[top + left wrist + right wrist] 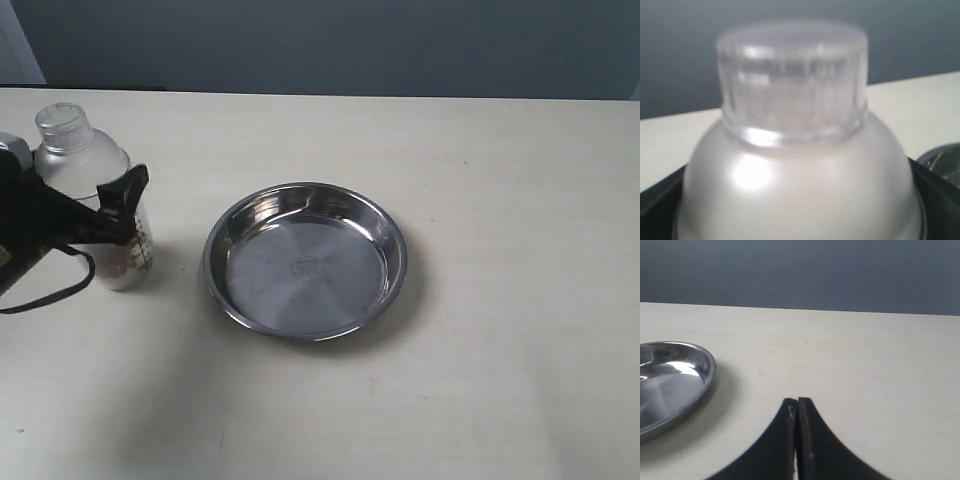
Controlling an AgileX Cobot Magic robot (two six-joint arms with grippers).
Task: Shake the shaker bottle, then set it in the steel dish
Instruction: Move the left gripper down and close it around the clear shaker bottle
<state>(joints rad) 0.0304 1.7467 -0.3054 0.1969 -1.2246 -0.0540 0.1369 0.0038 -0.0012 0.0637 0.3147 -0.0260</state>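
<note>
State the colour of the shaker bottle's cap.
Clear, colourless cap on the shaker bottle; best in the left wrist view.

The shaker bottle (85, 160) stands upright just beside the steel dish (305, 262), outside its rim and not touching it. It is frosted clear plastic with a domed shoulder, a round cap and brown granules low inside. The dish is round, shallow, shiny and empty.

The left hand (112, 205) is matt black, with a wedge-tipped finger (128, 188), a pale grey block (12, 148) behind and a thin black cable (45, 297) looped below. The right hand (797, 405) has two black, curved, tapering fingers (775, 445) with pale scuffs along their inner edges.
</note>
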